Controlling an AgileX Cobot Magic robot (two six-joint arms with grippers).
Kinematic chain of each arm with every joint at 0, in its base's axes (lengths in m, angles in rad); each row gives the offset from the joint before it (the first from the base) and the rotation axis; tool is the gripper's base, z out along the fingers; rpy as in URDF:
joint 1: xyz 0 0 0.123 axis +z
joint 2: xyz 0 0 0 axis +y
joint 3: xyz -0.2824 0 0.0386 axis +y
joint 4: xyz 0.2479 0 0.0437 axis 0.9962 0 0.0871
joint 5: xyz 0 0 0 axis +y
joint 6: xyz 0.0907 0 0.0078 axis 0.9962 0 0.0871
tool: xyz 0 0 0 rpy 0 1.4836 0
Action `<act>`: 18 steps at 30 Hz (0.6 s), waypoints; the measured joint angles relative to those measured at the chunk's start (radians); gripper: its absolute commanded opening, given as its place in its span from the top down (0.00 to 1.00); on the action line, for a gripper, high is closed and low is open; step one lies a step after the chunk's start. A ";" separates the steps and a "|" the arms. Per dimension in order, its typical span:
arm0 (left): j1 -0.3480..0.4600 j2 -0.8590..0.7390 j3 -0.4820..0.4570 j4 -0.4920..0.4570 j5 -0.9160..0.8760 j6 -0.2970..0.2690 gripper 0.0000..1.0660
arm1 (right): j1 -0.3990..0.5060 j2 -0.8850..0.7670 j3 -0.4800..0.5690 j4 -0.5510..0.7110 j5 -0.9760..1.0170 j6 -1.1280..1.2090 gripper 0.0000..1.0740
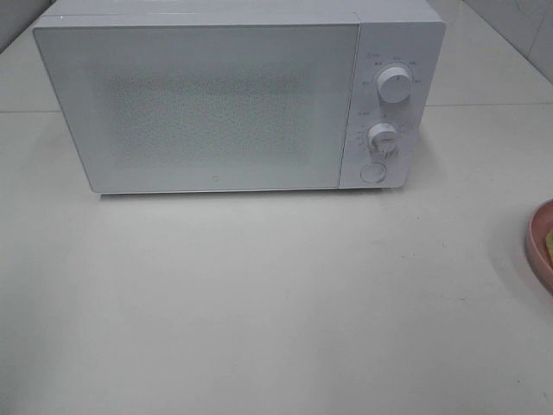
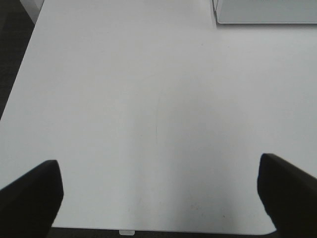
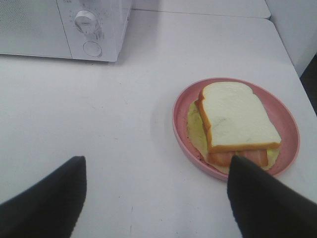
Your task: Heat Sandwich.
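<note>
From the high camera I see the white microwave (image 1: pixel 233 95) standing toward the back edge of the desk (image 1: pixel 259 303), its door shut, two dials and a round button down its right-hand panel. At the desk's right edge a sliver of the pink plate (image 1: pixel 541 246) shows, cut off by the frame. My right wrist camera gives me the whole of it: the sandwich (image 3: pixel 237 124) lies on the plate (image 3: pixel 183 106), white top slice with a tan crust, an orange layer and a pale yellow sheet spilling out beneath it, the plate well apart from the microwave's control-panel corner. The right gripper (image 3: pixel 156 198) hovers above the desk just short of the plate with its dark fingers (image 3: pixel 47 198) spread wide, one of them overlapping the plate's near rim in view, nothing between them. The left gripper (image 2: pixel 161 198) hangs over bare desk near the front edge, its fingers (image 2: pixel 29 196) also fully spread and empty, with the microwave's corner visible far off.
</note>
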 measured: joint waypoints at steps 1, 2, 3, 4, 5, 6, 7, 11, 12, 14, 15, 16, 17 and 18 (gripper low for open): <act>0.000 -0.030 0.009 -0.002 0.001 0.000 0.07 | 0.000 0.000 0.000 0.000 0.000 0.000 0.29; 0.000 -0.092 0.014 -0.004 -0.002 0.000 0.07 | 0.000 0.000 0.000 0.000 0.000 0.000 0.29; 0.000 -0.092 0.014 -0.004 -0.002 0.000 0.07 | 0.000 0.000 0.000 0.000 0.000 0.000 0.29; 0.000 -0.124 0.015 -0.005 -0.004 0.000 0.07 | 0.000 0.000 0.000 0.000 0.000 0.000 0.29; 0.000 -0.149 0.016 -0.006 -0.006 0.000 0.07 | 0.000 0.000 0.000 0.000 0.000 0.000 0.29; 0.000 -0.200 0.016 -0.007 -0.007 0.000 0.07 | 0.000 0.000 0.000 0.000 0.000 0.000 0.29; 0.000 -0.222 0.016 -0.007 -0.007 0.000 0.07 | 0.000 0.000 0.000 0.000 0.000 0.000 0.29; 0.000 -0.244 0.016 -0.007 -0.008 0.000 0.07 | 0.000 0.000 0.000 0.000 0.000 0.000 0.29; 0.000 -0.244 0.016 -0.007 -0.008 0.000 0.07 | 0.000 0.000 0.000 0.000 0.000 0.000 0.29; 0.000 -0.244 0.016 -0.007 -0.008 0.000 0.07 | 0.000 0.000 0.000 0.000 0.000 0.000 0.29; 0.000 -0.245 0.016 -0.007 -0.008 0.000 0.07 | 0.000 0.000 0.000 0.000 0.000 0.000 0.29; 0.000 -0.245 0.016 -0.007 -0.008 0.000 0.07 | 0.000 0.000 0.000 0.000 0.000 0.000 0.29; 0.000 -0.245 0.016 -0.007 -0.008 0.000 0.07 | 0.000 0.000 0.000 0.000 0.000 0.000 0.29; 0.000 -0.245 0.016 -0.007 -0.008 0.000 0.07 | 0.000 0.000 0.000 0.000 0.000 0.000 0.29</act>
